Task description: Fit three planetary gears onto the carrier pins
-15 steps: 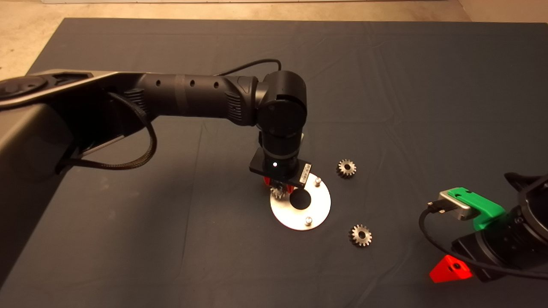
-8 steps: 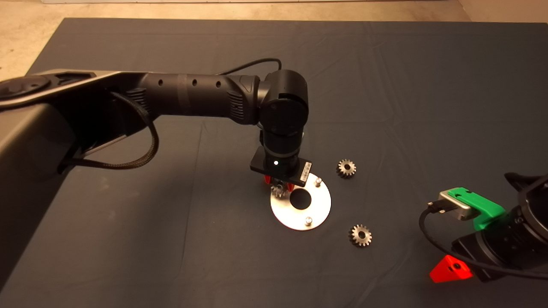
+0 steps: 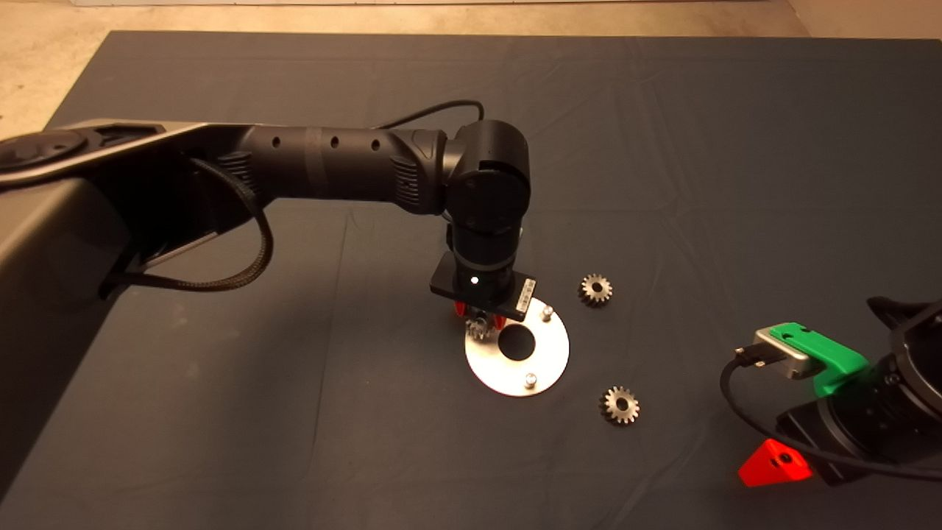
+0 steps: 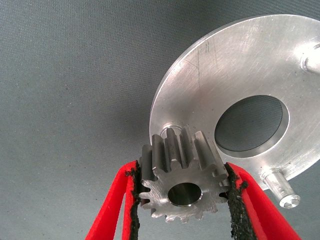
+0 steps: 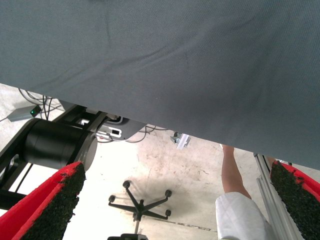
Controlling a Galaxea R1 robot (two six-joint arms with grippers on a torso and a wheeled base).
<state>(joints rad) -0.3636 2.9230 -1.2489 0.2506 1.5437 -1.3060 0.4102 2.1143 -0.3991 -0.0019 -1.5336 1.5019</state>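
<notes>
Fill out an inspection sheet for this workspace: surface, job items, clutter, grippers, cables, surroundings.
Surface: dark mat, creased, covering the table.
Job's things: round plate with two bare carrier pins in sight; held gear at the plate's left edge, where the third pin would be, its bore showing dark and empty; it is not seated yet. Two loose gears lie on the mat right of the plate.
Clutter: nothing seen.
Grippers: left gripper shut on the held gear; right gripper open, parked at the lower right edge.
Cables: black cable looping by the right wrist.
Surroundings: floor, a chair base, a person's leg.
</notes>
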